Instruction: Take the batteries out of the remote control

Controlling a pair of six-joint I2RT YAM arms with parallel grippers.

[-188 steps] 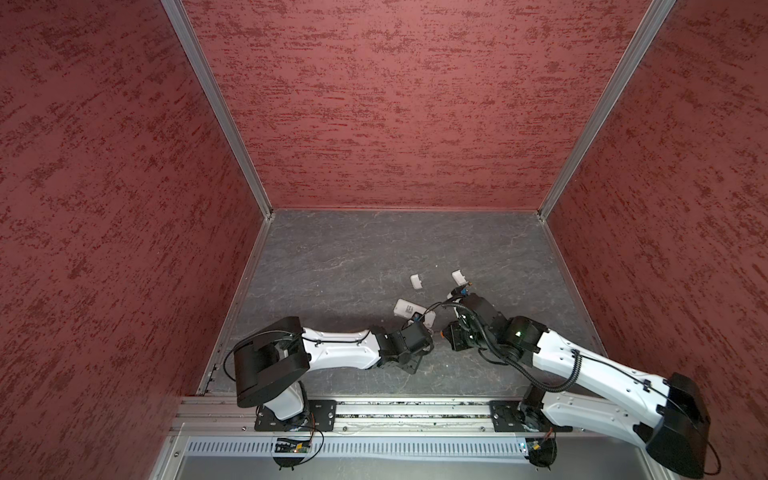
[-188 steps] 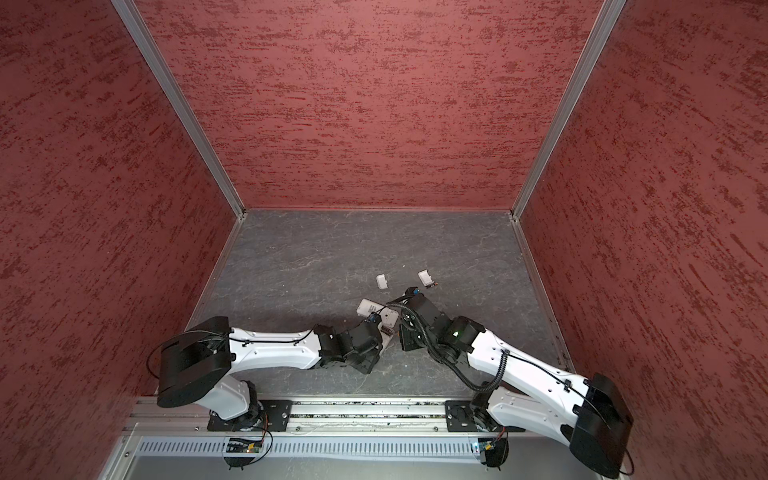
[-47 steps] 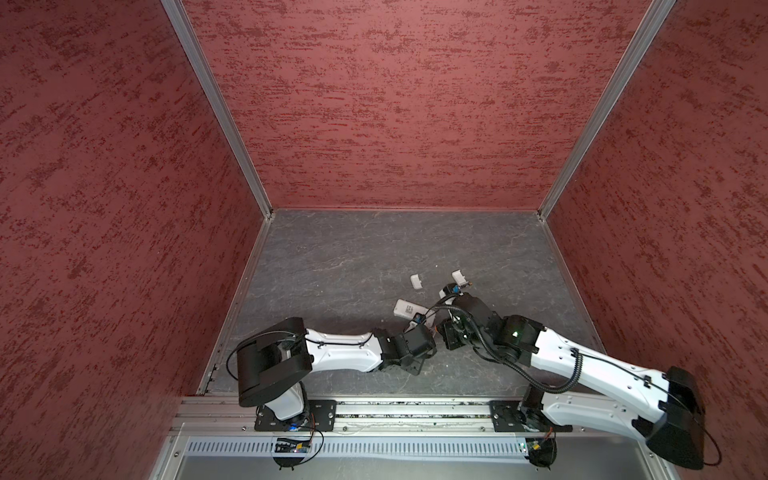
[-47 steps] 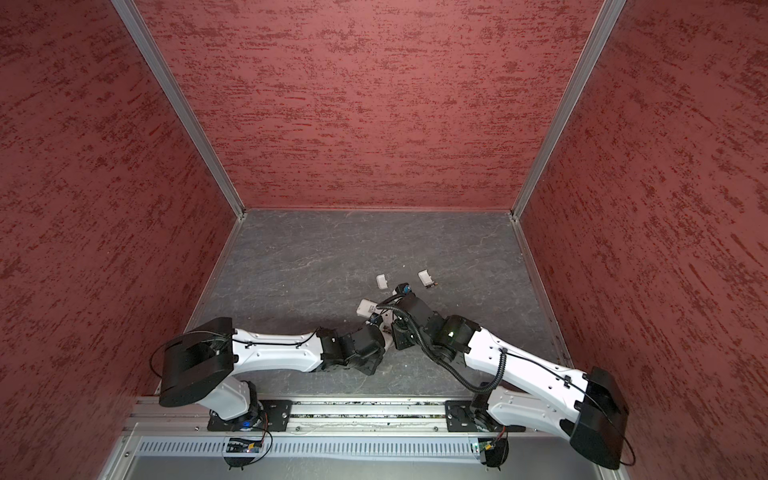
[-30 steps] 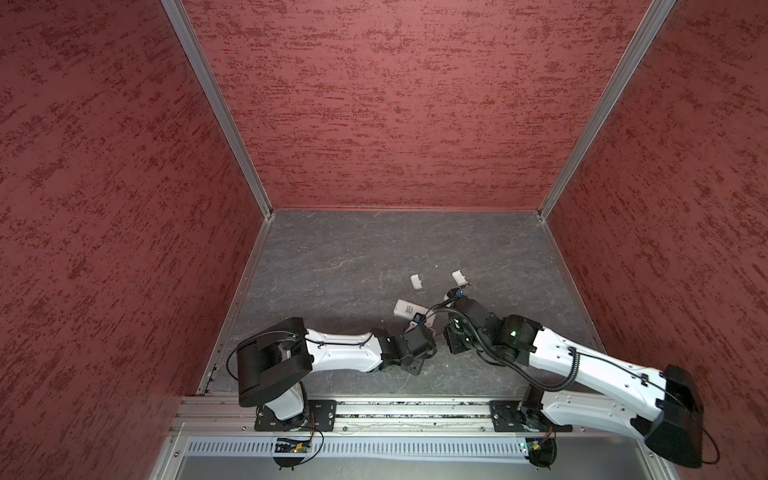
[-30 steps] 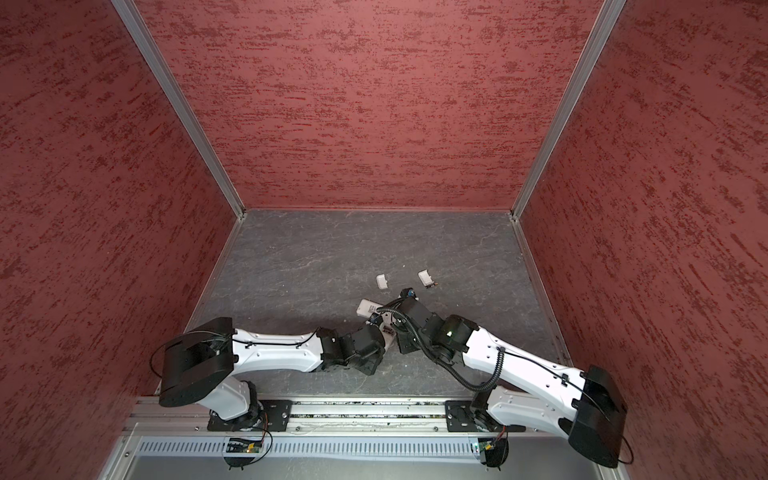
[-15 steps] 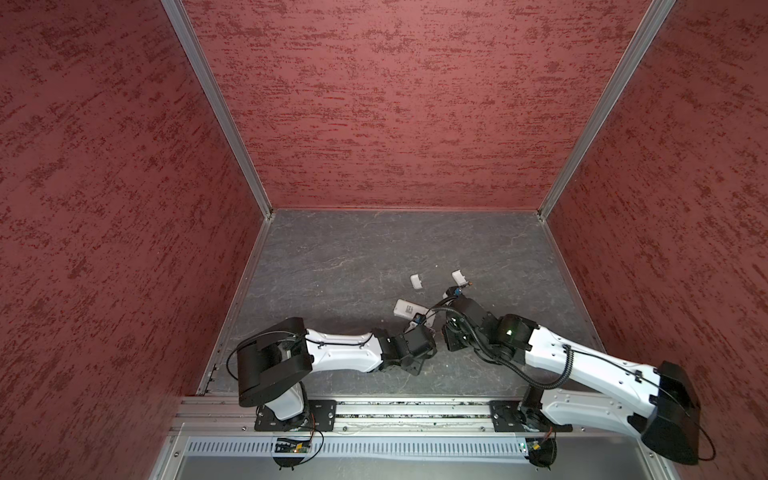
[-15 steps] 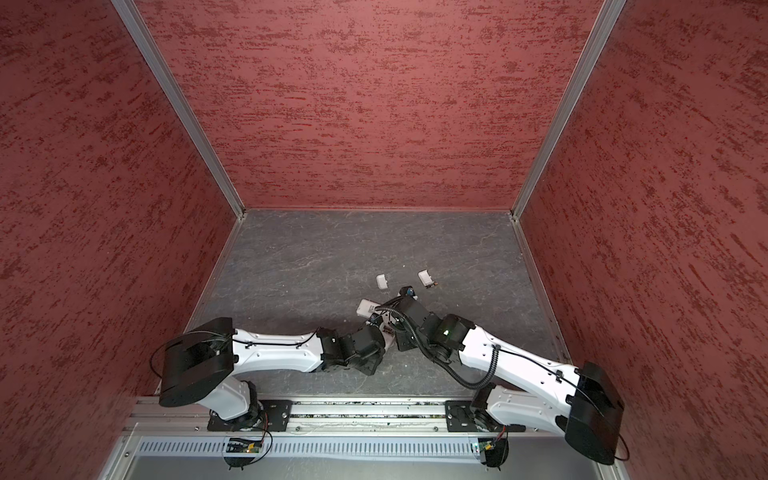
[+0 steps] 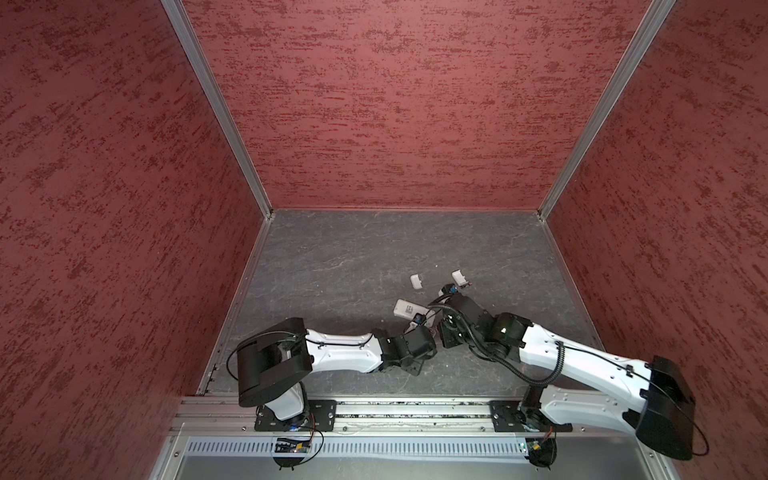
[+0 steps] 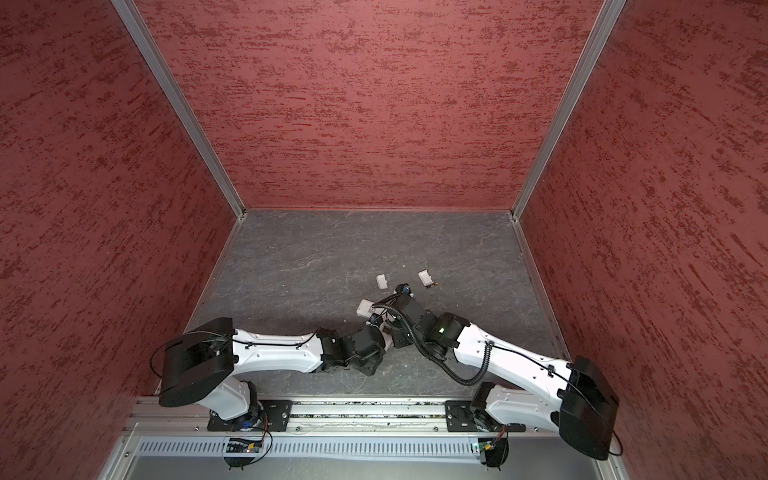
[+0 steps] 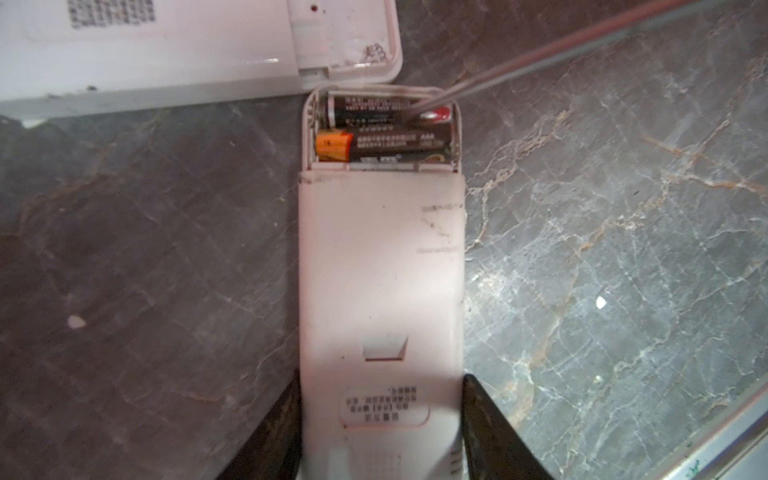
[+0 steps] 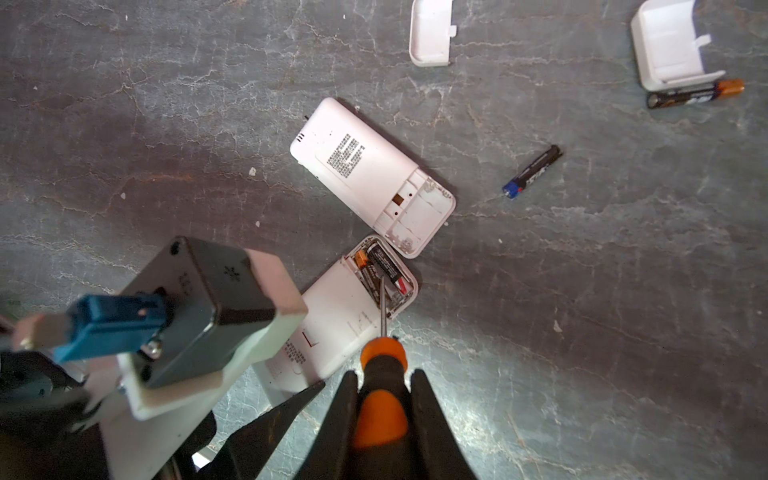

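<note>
Right wrist view is showing you about halfway: your left pincer [image 11: 380, 376] is clamping the remote control [image 11: 380, 270], and your right pincer [image 12: 382, 382] is gripping the screwdriver [image 12: 380, 411]. Its tip is touching two batteries [image 11: 395, 143] inside the compartment, while two loose batteries [image 12: 532, 172] are lying on the tabletop [image 12: 582, 291].

In a top view the left arm [image 9: 340, 357] lies low and nearly level, reaching from its base toward the middle, while the right arm [image 9: 582, 365] reaches in from the opposite side, so the two wrists almost meet. The left gripper [image 11: 381, 376] presses its two fingers [image 11: 274, 432] against the sides of a remote [image 11: 380, 270]. The right gripper [image 12: 383, 374] is closed tight on the handle of a screwdriver [image 12: 380, 409], tilted downward.
</note>
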